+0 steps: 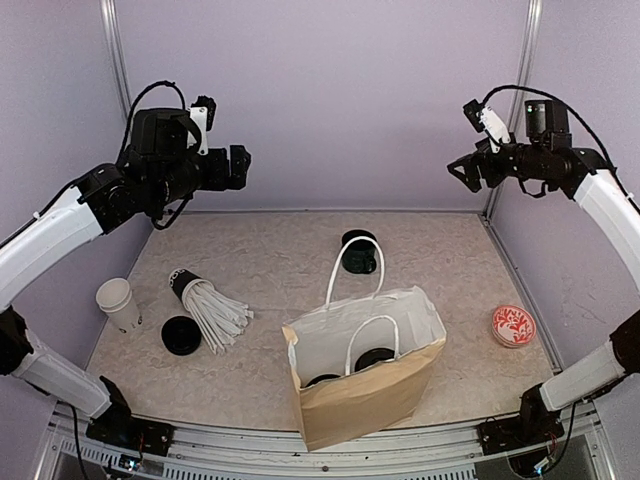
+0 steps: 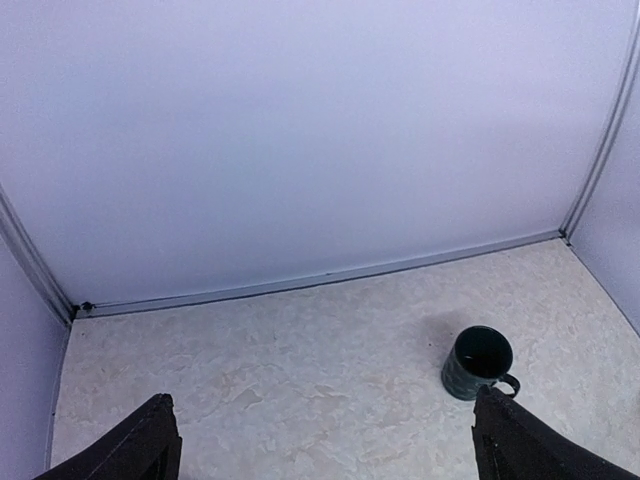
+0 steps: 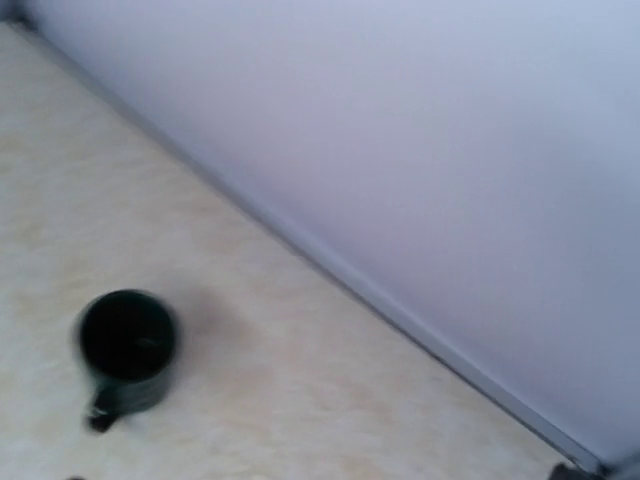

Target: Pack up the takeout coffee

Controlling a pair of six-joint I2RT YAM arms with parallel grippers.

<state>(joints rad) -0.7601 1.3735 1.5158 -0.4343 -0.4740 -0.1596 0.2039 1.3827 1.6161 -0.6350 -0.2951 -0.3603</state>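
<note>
**Asker:** Where was the takeout coffee?

**Describer:** A first lidded cup and a second lidded cup stood inside the open paper bag near the front of the table, with only their black tops showing. A white lidless cup stood at the far left, and a loose black lid lay near it.

**Asker:** And the grippers?

**Describer:** Both hung high above the table. The left gripper had its fingers spread wide. The right gripper was open too. A dark green mug stood behind the bag.
</note>
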